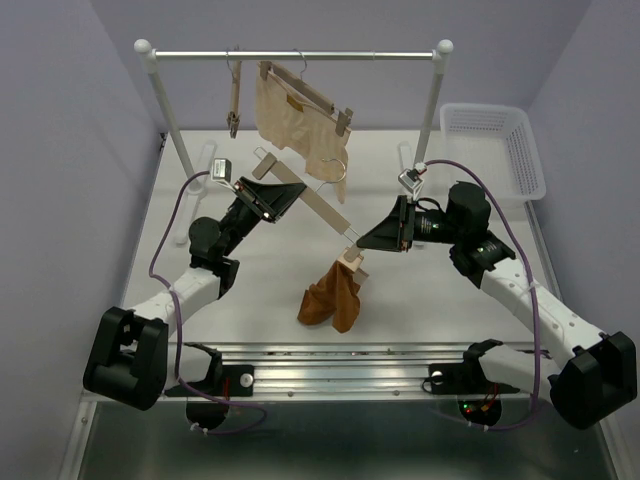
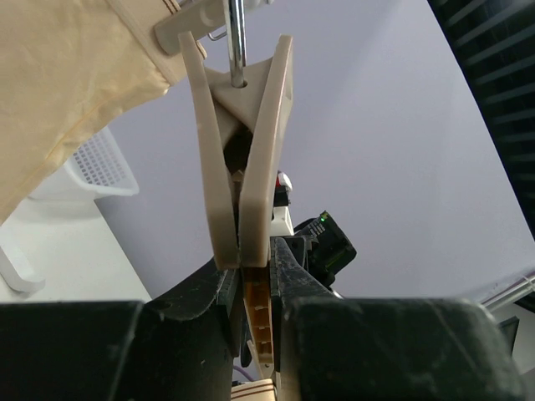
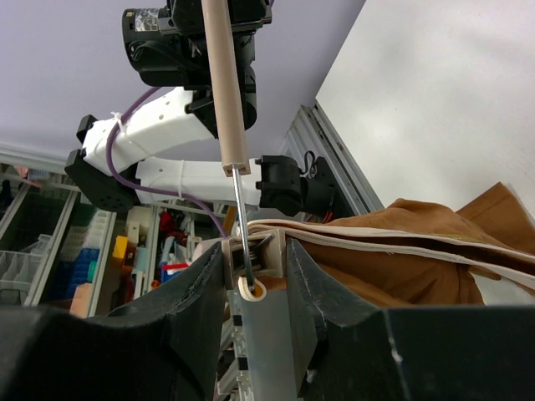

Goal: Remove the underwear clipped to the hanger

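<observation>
A wooden clip hanger [image 1: 318,208] lies slanted above the table, held by its bar and its lower-right clip. My left gripper [image 1: 283,196] is shut on its bar; the upper-left clip [image 2: 242,167] holds no cloth. My right gripper [image 1: 362,243] is shut on the lower-right clip [image 3: 261,251], its fingers [image 3: 201,292] pressing both sides. The rust-orange underwear [image 1: 333,295] hangs from that clip down to the table, and its waistband [image 3: 401,246] still runs into the clip. The beige underwear [image 1: 290,120] is clipped to a second hanger on the rack rod [image 1: 300,56]; it also shows in the left wrist view [image 2: 58,92].
The white rack's posts [image 1: 168,110] stand at the back left and right. A bare wooden hanger [image 1: 233,98] hangs on the rod left of the beige one. A white basket [image 1: 497,140] sits at the back right. A metal rail [image 1: 330,365] runs along the near edge.
</observation>
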You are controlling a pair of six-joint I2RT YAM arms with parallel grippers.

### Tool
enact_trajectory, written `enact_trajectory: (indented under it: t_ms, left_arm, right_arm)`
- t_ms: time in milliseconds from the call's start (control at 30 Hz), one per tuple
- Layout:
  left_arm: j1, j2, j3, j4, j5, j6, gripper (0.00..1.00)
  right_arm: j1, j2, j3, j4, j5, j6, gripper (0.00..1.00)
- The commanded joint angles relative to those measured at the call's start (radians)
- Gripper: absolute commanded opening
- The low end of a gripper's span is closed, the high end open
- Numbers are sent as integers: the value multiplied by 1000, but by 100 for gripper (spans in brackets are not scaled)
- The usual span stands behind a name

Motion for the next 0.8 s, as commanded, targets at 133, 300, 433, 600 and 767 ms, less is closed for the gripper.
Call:
enact_trajectory:
  t_ms: [133,300,433,600,767]
  left_arm:
    - [-6,4,38,657,32,-14,7]
    - [-6,-11,32,614,26,-7,41]
    - [-4,-31,32,567,35,13,58]
    - [-6,-62,29,482,52,39,73]
    - [-7,-109,41,319,133,111,92]
  right_arm:
    - [1,-9,20,117,18,31,25]
    - [1,-1,16,117,36,51,24]
    - [1,3,22,119,58,70,18]
    - [1,14,31,119,85,91,17]
    - [1,20,45,120,119,100,15]
